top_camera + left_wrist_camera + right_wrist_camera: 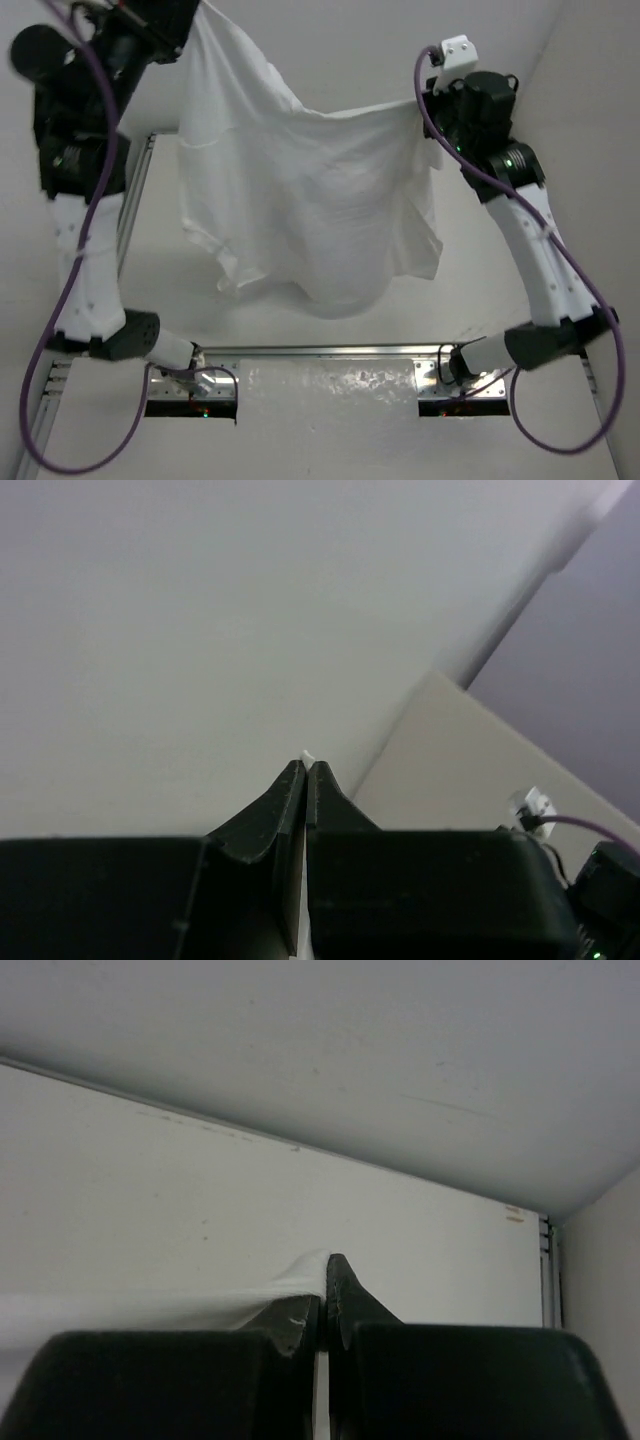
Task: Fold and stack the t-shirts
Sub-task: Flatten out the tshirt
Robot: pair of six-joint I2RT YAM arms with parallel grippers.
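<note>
The white t-shirt [300, 200] hangs spread in the air between the two arms, its lower edge sagging in wrinkled folds toward the desk [330, 450]. The left fingers [280, 805] are clenched on one top corner, with only a sliver of cloth showing at their tips. The right fingers [350, 1295] pinch the other corner. With so little fabric caught on the left, a tug or swing could probably pull that corner free and collapse the shirt. No brand, label or writing is legible.
</note>
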